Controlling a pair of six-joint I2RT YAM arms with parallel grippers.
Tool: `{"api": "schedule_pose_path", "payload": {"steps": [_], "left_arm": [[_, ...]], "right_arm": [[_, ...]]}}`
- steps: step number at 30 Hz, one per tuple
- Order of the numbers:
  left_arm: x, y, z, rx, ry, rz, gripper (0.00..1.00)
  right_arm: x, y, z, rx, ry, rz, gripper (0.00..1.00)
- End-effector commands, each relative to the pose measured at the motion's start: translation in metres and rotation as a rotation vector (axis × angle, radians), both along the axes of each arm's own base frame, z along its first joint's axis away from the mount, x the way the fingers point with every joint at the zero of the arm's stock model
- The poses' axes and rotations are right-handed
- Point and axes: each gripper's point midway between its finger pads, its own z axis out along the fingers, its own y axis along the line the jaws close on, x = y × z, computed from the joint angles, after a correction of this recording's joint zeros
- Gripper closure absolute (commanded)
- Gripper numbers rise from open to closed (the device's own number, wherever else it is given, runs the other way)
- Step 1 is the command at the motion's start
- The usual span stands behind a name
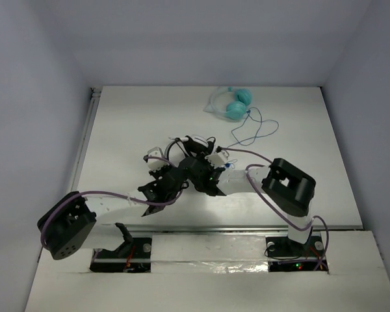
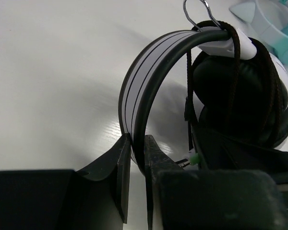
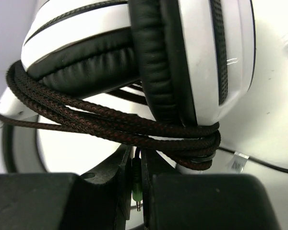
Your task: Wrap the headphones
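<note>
The white-and-black headphones (image 1: 185,156) stand at the table's middle between both grippers. My left gripper (image 2: 136,143) is shut on their black-and-grey headband (image 2: 144,72), seen from the top (image 1: 161,185). The braided dark cable (image 3: 110,122) is wound in several turns round the earcups (image 3: 197,62). My right gripper (image 3: 136,160) is shut on the cable's green-tipped plug (image 3: 136,184), just below the earcups; from the top it is at the headphones' right side (image 1: 205,175). The cable also crosses the earcup (image 2: 240,96) in the left wrist view.
Smaller teal headphones (image 1: 234,104) with a blue cord (image 1: 253,133) lie at the back right of the white table (image 1: 299,143). A thin wire with a small white tag (image 3: 237,163) lies on the table beside the earcup.
</note>
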Motion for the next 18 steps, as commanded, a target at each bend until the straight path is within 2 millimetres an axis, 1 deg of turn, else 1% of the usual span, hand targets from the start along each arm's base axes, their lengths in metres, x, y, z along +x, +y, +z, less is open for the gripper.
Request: {"api": "schedule_pose_path", "payload": {"steps": [1, 4, 6, 7, 8, 9, 10, 11, 12, 13, 14, 15, 16, 18], "left_arm": [[-0.003, -0.052, 0.023, -0.114, -0.011, -0.152, 1.00], [-0.003, -0.053, 0.014, -0.095, 0.015, -0.148, 1.00], [-0.003, -0.053, 0.012, -0.091, 0.019, -0.144, 1.00], [-0.002, -0.051, 0.011, -0.083, 0.015, -0.139, 1.00], [-0.002, -0.051, 0.010, -0.076, 0.015, -0.137, 1.00], [-0.001, -0.050, 0.009, -0.072, 0.016, -0.134, 1.00], [-0.001, -0.050, 0.008, -0.068, 0.017, -0.137, 1.00], [-0.001, -0.052, 0.008, -0.075, 0.011, -0.139, 1.00], [0.001, -0.050, 0.004, -0.071, 0.020, -0.130, 1.00], [0.001, -0.051, 0.002, -0.066, 0.023, -0.132, 1.00], [0.001, -0.052, 0.001, -0.065, 0.027, -0.136, 1.00], [0.003, -0.049, -0.005, -0.057, 0.042, -0.129, 1.00], [0.002, -0.054, -0.008, -0.068, 0.055, -0.153, 1.00], [0.007, -0.053, -0.014, -0.074, 0.065, -0.145, 1.00]], "right_arm": [[0.013, 0.013, 0.012, 0.051, -0.041, -0.025, 0.96], [0.010, 0.013, 0.001, 0.007, -0.021, 0.007, 0.95], [0.006, 0.015, -0.001, -0.031, -0.006, 0.046, 0.87], [0.001, 0.017, -0.003, -0.043, 0.001, 0.067, 0.84], [-0.003, 0.021, 0.000, -0.035, 0.005, 0.100, 0.83], [-0.007, 0.018, -0.005, -0.048, 0.012, 0.122, 0.82], [-0.010, 0.018, -0.006, -0.045, 0.017, 0.139, 0.81], [-0.014, 0.022, -0.001, -0.029, 0.017, 0.172, 0.72], [-0.018, 0.020, -0.004, -0.047, 0.020, 0.201, 0.66], [-0.020, 0.019, -0.002, -0.048, 0.019, 0.209, 0.66], [-0.023, 0.019, -0.002, -0.052, 0.030, 0.231, 0.60], [-0.025, 0.020, 0.004, -0.048, 0.020, 0.246, 0.56], [-0.028, 0.020, 0.002, -0.051, 0.027, 0.262, 0.53], [-0.035, 0.018, 0.001, -0.050, 0.036, 0.296, 0.46]]}}
